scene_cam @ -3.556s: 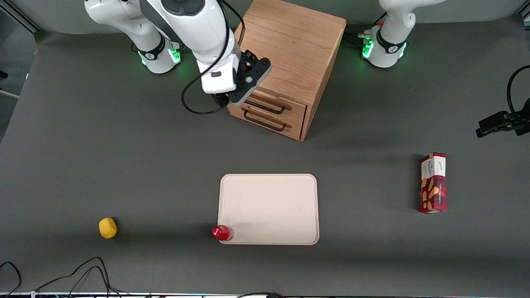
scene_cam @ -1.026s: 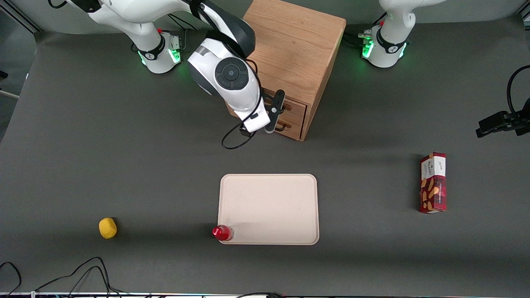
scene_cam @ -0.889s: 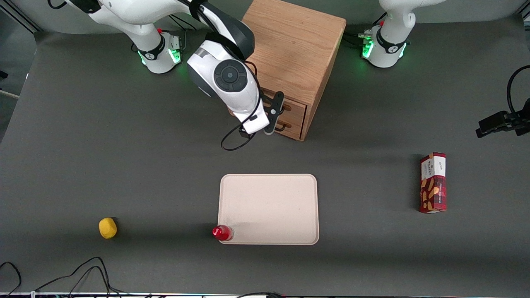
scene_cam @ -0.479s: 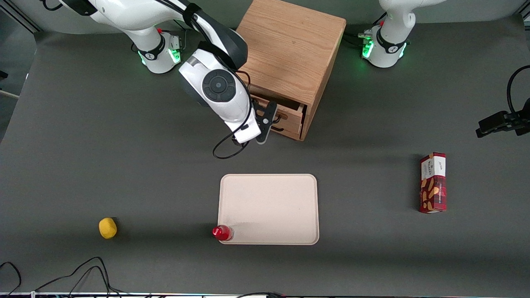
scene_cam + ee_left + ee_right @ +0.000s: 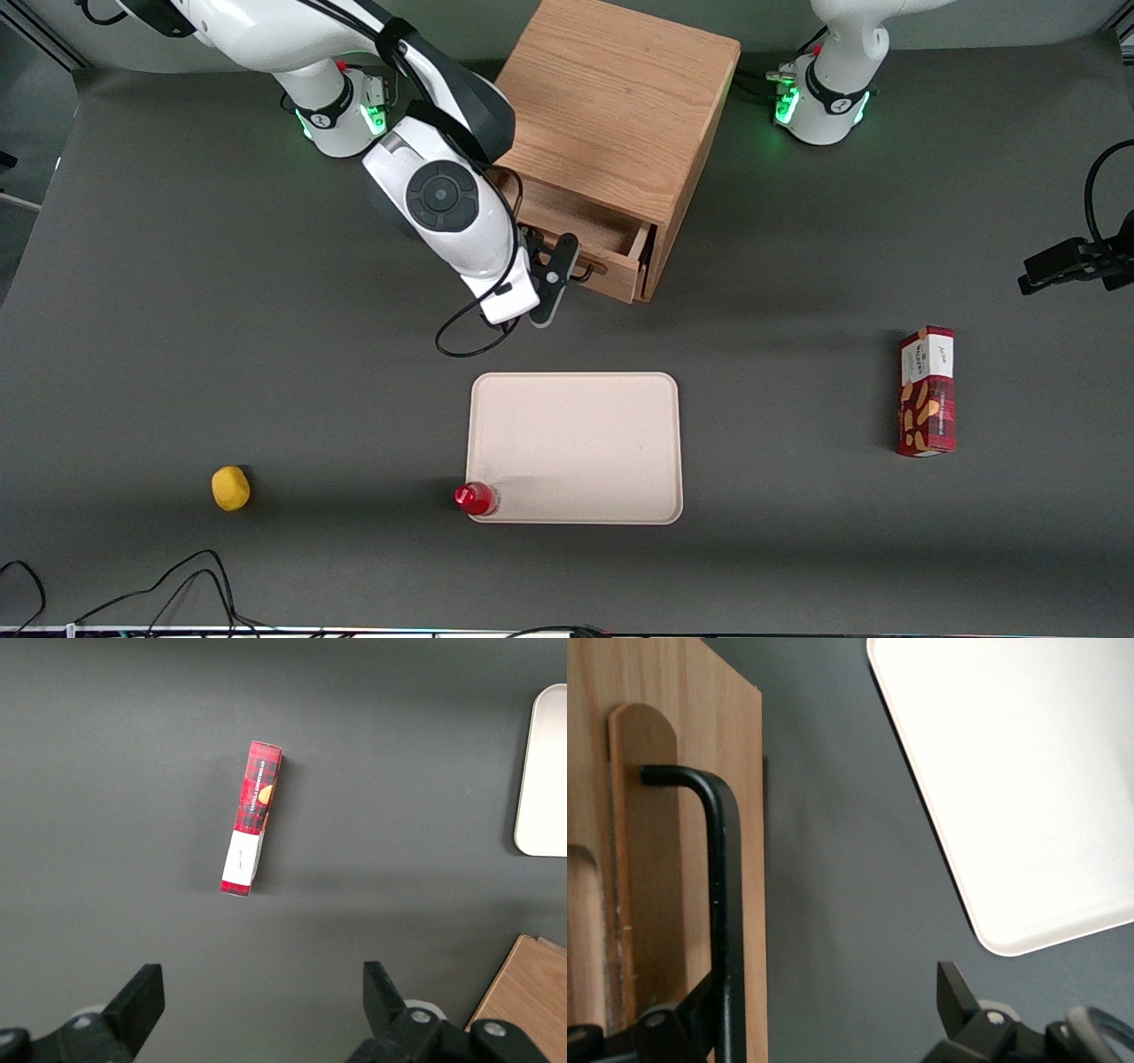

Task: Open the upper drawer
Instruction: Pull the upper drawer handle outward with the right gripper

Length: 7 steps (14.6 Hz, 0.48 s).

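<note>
Since the earlier frames, upper drawer (image 5: 580,232) has slid out of the cabinet (image 5: 620,97); opening is partly done. Lower centre: tray (image 5: 576,447) bare, red object (image 5: 476,498) touching its corner. Upper centre: gripper (image 5: 567,266) hooks one finger around the handle (image 5: 718,895), jaws wide. Drawer interior appears empty.

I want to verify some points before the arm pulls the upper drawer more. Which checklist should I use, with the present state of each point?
1. Upper drawer partly open, inside showing: ok.
2. Gripper at the drawer front, beside the black handle: ok.
3. Fingers closed on the handle: cannot tell.
4. Table between drawer front and beige tray free for more travel: ok.
5. Cabinet staying in place during the pull: cannot tell.
</note>
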### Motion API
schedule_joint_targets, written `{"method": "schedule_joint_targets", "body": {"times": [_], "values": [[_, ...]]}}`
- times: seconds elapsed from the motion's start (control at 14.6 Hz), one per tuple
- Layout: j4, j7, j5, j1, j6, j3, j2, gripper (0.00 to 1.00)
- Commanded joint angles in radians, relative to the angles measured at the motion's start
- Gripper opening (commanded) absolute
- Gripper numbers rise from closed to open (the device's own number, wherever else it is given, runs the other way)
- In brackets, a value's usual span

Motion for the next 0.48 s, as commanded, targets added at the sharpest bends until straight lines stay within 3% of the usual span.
{"method": "schedule_joint_targets", "body": {"times": [0.0, 0.41], "values": [[0.04, -0.016, -0.024, -0.013, 0.03, 0.004, 0.036, 1.0], [0.057, -0.016, -0.024, -0.02, 0.078, -0.039, 0.043, 1.0]]}}
